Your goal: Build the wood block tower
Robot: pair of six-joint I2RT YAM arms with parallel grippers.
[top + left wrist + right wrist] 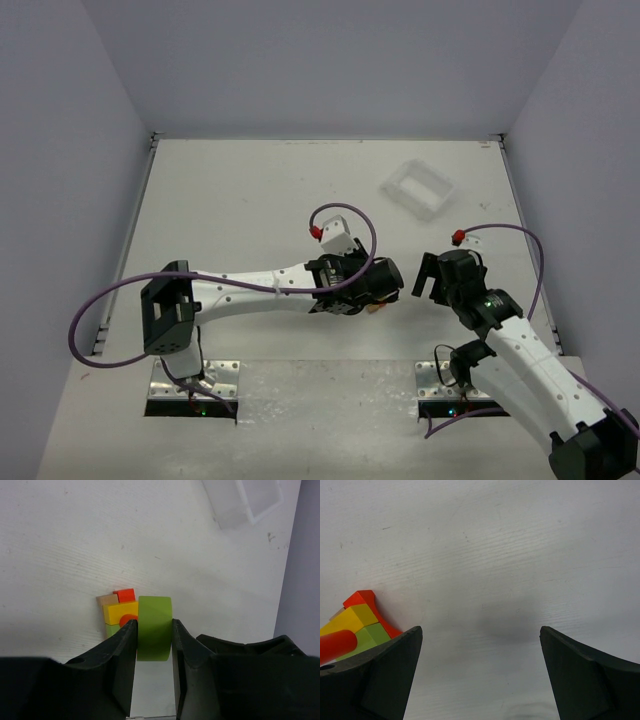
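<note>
Hidden from above: wood block tower point(120, 612) sits under the left arm's wrist in the top view, so almost none of it shows there.
Cut off: in the right wrist view the tower lies at the left edge, partly behind that gripper's own finger, and its lower part is out of sight.
Hard to make out: the green block point(154, 630) and the tower overlap in the left wrist view. Whether they touch or the block hangs just above cannot be told.
Tower position: on the table point(75, 540), about mid-table, well apart from the white tray point(418, 188) toward the far right.
Tower pieces: 5 show. The tan block point(106, 600) and red block point(124, 594) are farthest, the yellow block point(116, 611) is in front of them, and the orange rod point(128, 619) and light green block point(112, 629) are nearest.
Tower axis: the orange rod turns its round end to the left wrist camera. In the right wrist view it runs off the frame's left edge.
Green block axis: the long axis runs along the fingers, away from the wrist. The far edge is rounded, so it is probably a half-disc.
Left gripper point(153, 622): closed on the green block, 1 finger on each flat side, just right of the tower.
Right gripper point(480, 630): jaws spread wide, nothing held, bare table between the fingers, with the tower just beside its left finger.
</note>
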